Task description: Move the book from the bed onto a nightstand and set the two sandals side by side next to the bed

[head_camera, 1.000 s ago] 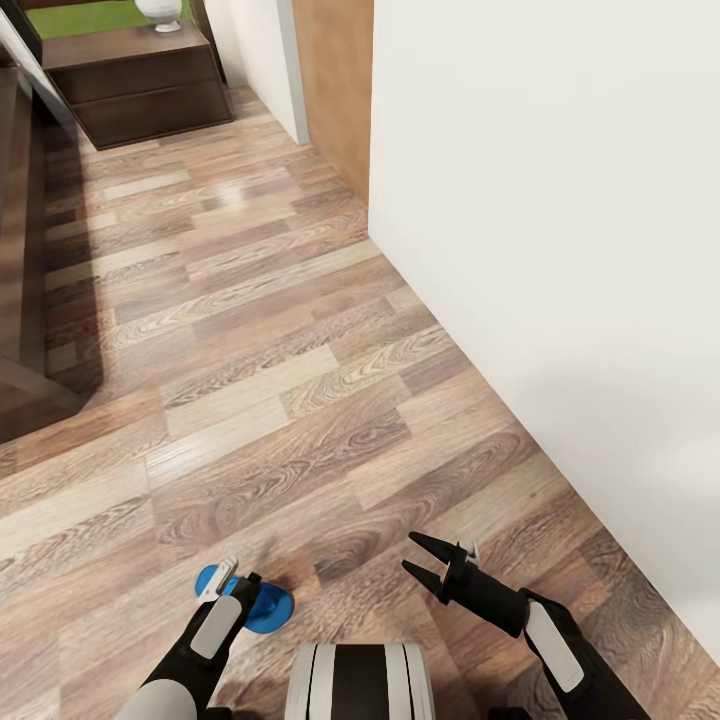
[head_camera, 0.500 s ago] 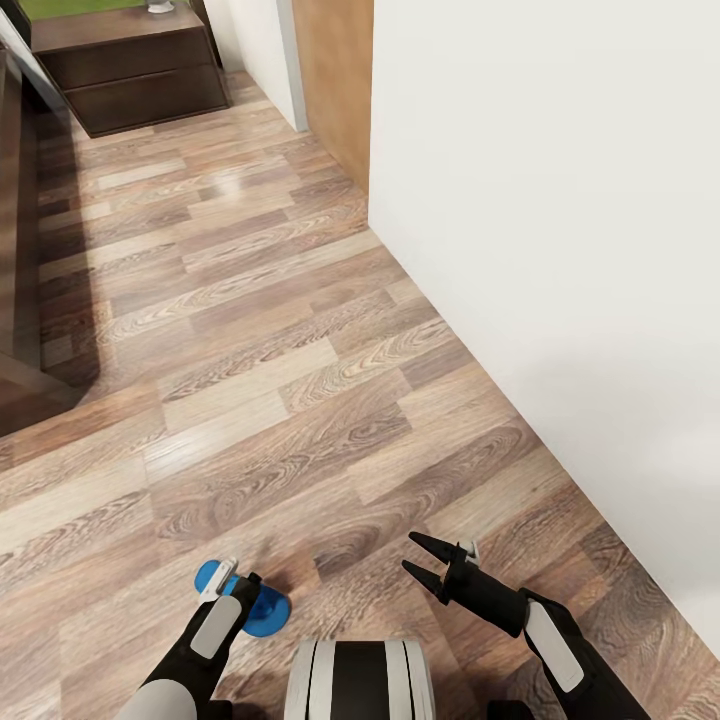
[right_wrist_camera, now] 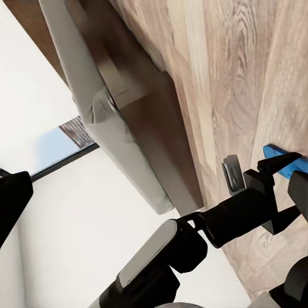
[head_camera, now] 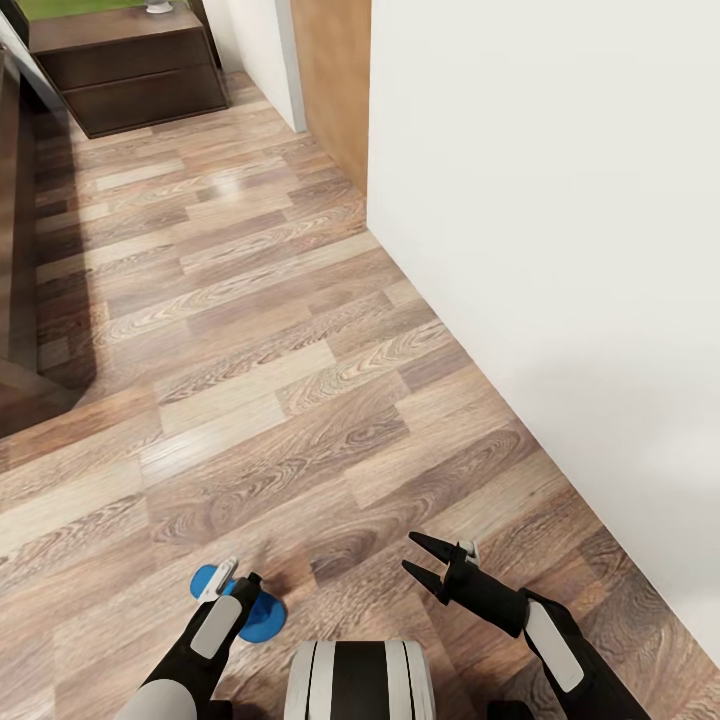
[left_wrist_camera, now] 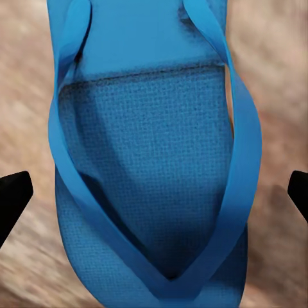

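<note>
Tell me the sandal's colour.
Bright blue sandal, straps too; clearest in the left wrist view.

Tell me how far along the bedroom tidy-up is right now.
Done: nothing looks finished yet. In hand: nothing; one blue sandal lies below the left tool's open fingers, on the wood floor beside a white wall; the right tool is open and empty. Left: setting both sandals by the bed, and moving the book.

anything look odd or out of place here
Nothing looks damaged or spilled. The one unusual sight is a blue sandal under the open, empty left hand, lying on the wood-plank floor with its straps facing the wrist camera. The right hand is open and empty beside the white wall.
</note>
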You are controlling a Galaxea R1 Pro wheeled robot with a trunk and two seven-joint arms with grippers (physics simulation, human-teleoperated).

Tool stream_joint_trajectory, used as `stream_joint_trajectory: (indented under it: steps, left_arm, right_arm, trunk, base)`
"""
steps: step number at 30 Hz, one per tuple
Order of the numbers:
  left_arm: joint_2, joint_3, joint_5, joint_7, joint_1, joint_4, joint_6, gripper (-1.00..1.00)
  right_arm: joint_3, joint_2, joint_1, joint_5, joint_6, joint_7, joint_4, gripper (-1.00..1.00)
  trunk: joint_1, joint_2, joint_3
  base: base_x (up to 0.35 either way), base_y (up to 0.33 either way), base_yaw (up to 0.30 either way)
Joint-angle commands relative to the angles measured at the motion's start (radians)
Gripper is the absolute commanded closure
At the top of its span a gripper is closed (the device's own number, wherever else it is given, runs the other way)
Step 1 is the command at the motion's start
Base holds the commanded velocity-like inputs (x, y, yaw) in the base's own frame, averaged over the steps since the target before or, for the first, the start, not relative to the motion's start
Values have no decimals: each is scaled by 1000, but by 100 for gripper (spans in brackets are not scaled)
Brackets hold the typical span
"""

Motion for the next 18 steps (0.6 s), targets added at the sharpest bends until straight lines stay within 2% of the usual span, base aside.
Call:
stream_joint_trajectory:
  steps: [1, 13, 18]
  left_arm:
    - [-1, 5, 5, 3, 0, -3, 5, -100]
    - [0, 6, 5, 3, 0, -3, 5, -100]
    - [0, 6, 5, 3, 0, -3, 5, -100]
  right_arm:
    - [0, 0, 0, -2, 5, 1, 0, -100]
    - [0, 0, 0, -2, 5, 1, 0, -100]
    - [0, 0, 0, -2, 4, 1, 0, -100]
  trunk:
    - [0, 0, -1]
    - [0, 0, -1]
    - [1, -1, -8]
  base:
    - [2, -2, 0]
    - [0, 0, 0]
    - [0, 0, 0]
